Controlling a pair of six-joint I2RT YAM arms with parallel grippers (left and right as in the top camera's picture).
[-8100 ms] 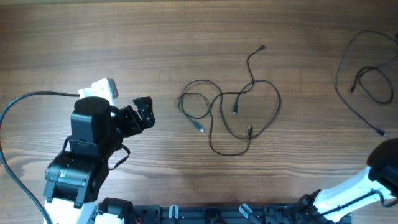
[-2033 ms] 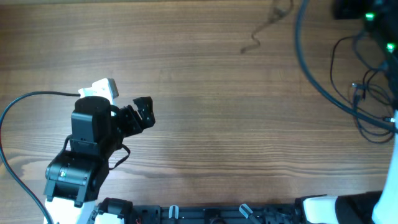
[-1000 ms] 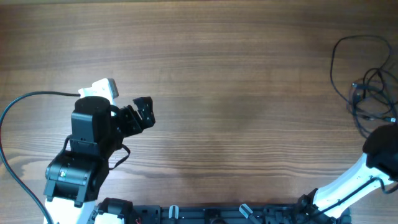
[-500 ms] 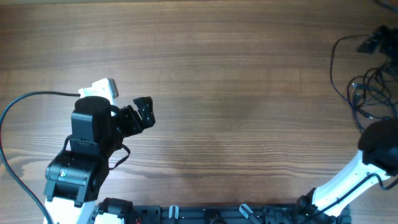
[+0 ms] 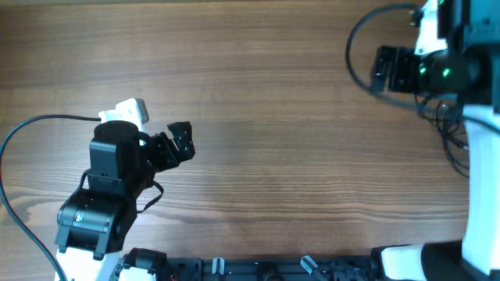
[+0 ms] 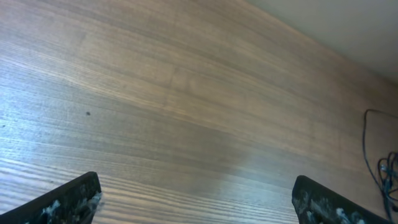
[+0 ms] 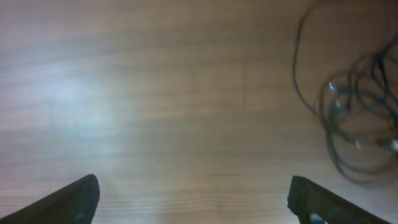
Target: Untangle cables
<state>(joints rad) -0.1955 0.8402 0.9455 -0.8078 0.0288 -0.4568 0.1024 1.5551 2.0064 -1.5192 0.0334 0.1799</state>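
- The cables (image 7: 357, 124) lie in a loose bunch at the far right of the tabletop (image 5: 273, 156). The right wrist view is blurred, so single cords are hard to tell apart.
- One risk, in my judgement: the cords are very thin compared with the gripper. A closing could catch two loops together, and a pull would then tighten the tangle instead of opening it.
- Another risk: the thick arm cable (image 5: 348, 55) hangs close to the bunch and could hook a loop when the arm comes down.
- The right gripper (image 7: 196, 200) is high above the tabletop, beside the bunch and not over it. Its jaws are spread wide and hold nothing.
- The left gripper (image 5: 181, 140) hovers well up at the left side, well apart from the cables, also wide and empty.
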